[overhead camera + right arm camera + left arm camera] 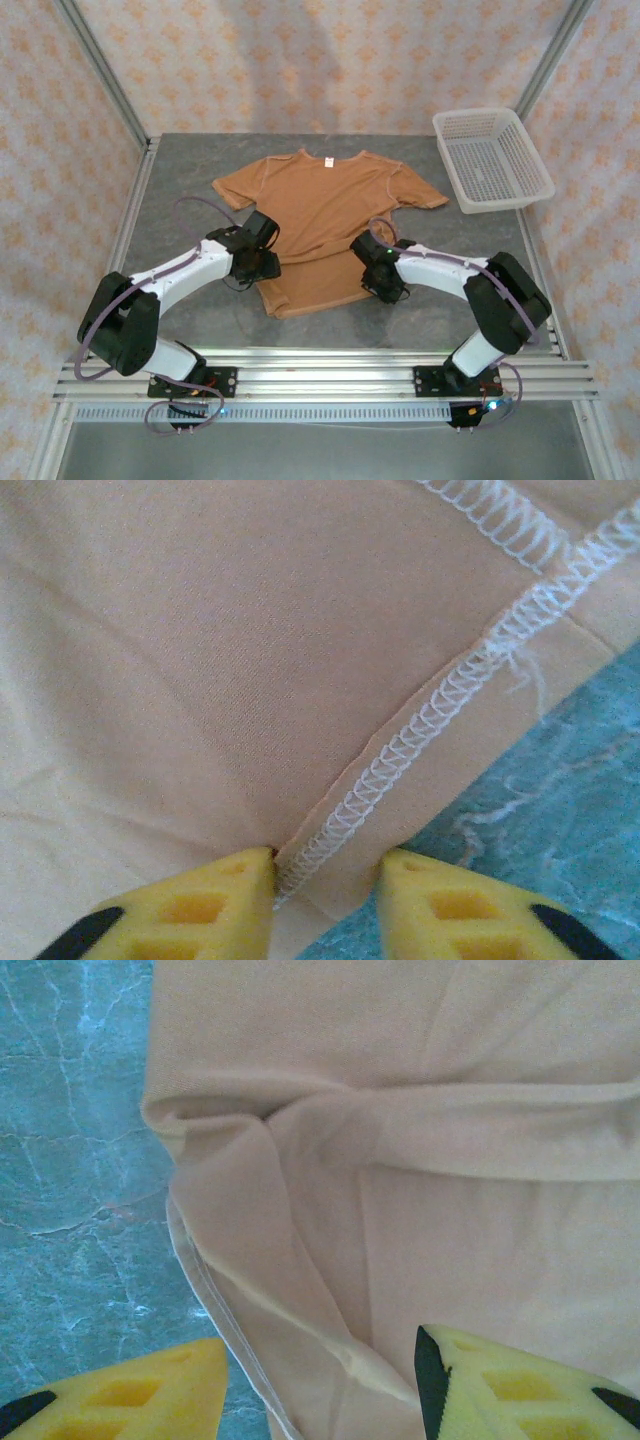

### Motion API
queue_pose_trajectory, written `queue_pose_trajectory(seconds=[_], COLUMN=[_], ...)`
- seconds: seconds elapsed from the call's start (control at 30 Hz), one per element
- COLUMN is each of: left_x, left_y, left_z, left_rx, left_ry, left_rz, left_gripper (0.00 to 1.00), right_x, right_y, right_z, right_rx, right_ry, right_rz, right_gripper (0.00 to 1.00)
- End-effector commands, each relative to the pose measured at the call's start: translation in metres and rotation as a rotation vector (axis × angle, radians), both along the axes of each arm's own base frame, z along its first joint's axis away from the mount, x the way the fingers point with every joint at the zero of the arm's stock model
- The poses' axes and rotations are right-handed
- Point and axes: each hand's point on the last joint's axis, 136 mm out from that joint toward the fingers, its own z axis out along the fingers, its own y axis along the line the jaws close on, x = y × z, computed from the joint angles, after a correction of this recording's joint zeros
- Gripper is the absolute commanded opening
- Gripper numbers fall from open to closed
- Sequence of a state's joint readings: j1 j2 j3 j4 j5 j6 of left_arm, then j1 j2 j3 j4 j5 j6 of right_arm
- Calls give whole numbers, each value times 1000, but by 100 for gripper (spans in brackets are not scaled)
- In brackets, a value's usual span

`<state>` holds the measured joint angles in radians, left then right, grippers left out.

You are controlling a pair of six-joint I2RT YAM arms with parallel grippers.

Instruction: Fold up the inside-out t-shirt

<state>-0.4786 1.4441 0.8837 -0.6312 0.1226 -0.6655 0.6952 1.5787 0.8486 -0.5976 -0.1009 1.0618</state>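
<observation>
The tan inside-out t-shirt (325,215) lies flat on the grey table, collar at the far side with a small white label (328,162). A crease runs across its lower body. My left gripper (262,264) is at the shirt's left side edge; in the left wrist view it (320,1390) is open, its yellow fingers (150,1390) straddling the folded cloth (330,1260) and hem edge. At the shirt's right side edge is my right gripper (376,276). Seen from the right wrist, it (330,890) is open, a narrow gap around the white-stitched bottom hem (420,730).
A white mesh basket (492,160) stands at the back right corner. The grey marble table (170,200) has bare room left of the shirt. An aluminium rail (320,365) runs along the near edge, and patterned walls enclose the other sides.
</observation>
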Motion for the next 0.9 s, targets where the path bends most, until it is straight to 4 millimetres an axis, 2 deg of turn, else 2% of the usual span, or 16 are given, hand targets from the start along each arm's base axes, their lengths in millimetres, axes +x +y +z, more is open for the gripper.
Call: queue_pose_trajectory(seconds=[0.0, 0.07, 0.13, 0.2, 0.3, 0.4, 0.53, 0.67, 0.73, 0.87], left_x=[5, 6, 8, 10, 12, 9, 2, -8, -14, -18], left_y=[-1, -1, -1, -9, -38, -66, -90, -106, -113, -110], left_z=[13, 17, 20, 27, 42, 55, 59, 52, 52, 59], left_rx=[11, 18, 42, 53, 21, -3, -43, -60, -57, -27], left_ry=[-34, -51, -80, -127, -224, -290, -327, -363, -398, -458], left_rz=[11, 12, -1, -50, -188, -320, -427, -524, -577, -595], left_gripper=[54, 54, 53, 53, 54, 61, 64, 67, 68, 68], right_x=[2, 7, 11, 14, 14, 12, 10, 10, 11, 11], right_y=[-10, -8, -5, -3, 1, 3, 5, 7, 8, 7], right_z=[-5, -2, 3, 11, 23, 33, 39, 42, 42, 35], right_rx=[-50, -47, -45, -50, -30, -13, -1, 8, 13, 23], right_ry=[-28, -43, -54, -54, -51, -50, -46, -43, -43, -26], right_rz=[-17, -9, 8, 21, 35, 46, 57, 67, 70, 69], right_gripper=[18, 6, 0, 0, 0, 1, 2, 3, 8, 14])
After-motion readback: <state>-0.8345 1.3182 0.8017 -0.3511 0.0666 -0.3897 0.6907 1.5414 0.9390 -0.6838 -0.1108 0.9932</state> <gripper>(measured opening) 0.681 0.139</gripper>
